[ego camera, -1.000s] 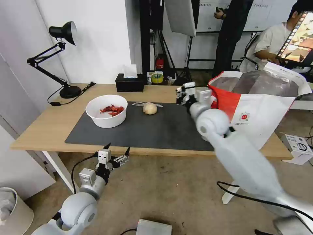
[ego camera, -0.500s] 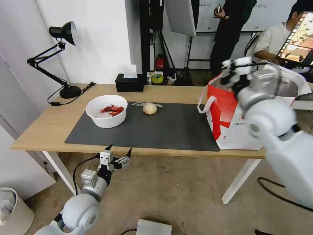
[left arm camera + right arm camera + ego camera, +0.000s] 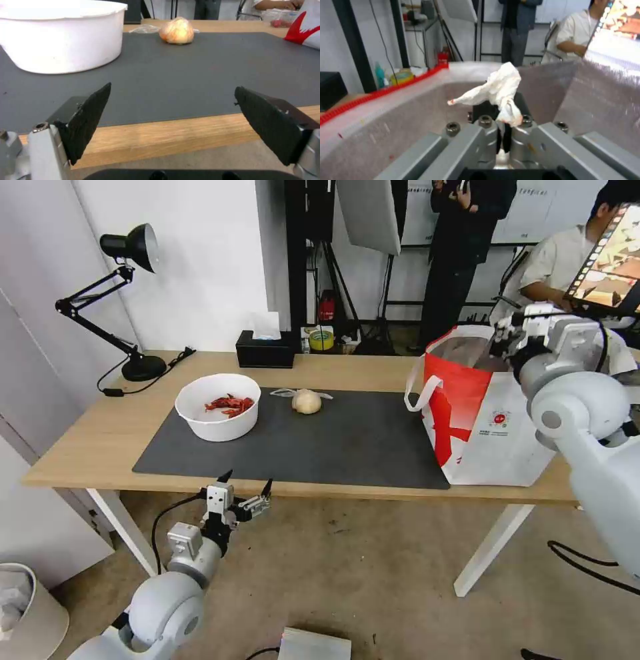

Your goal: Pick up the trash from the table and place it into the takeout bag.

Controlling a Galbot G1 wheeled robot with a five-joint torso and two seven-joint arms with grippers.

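Note:
My right gripper [image 3: 512, 335] hangs over the open mouth of the takeout bag [image 3: 493, 427], which stands on the right end of the table [image 3: 93, 440]. In the right wrist view the gripper [image 3: 502, 117] is shut on a crumpled white tissue [image 3: 500, 90] with red stains, and the bag's silver lining [image 3: 403, 125] lies around it. A white bowl of red shells [image 3: 218, 405] and a beige wrapped lump [image 3: 307, 401] rest on the dark grey mat [image 3: 333, 447]. My left gripper [image 3: 243, 488] stands open just in front of the table's front edge, facing the bowl [image 3: 60, 35] and the lump [image 3: 177, 30].
A black desk lamp [image 3: 127, 300] and a black tissue box [image 3: 265, 350] stand along the table's back. A pale bin [image 3: 27, 607] sits on the floor at the left. People and stands fill the room behind the bag.
My right arm has swung from over the mat's right end up and rightward to above the bag's mouth, carrying the tissue. The left gripper has crept slightly up and toward the table edge.

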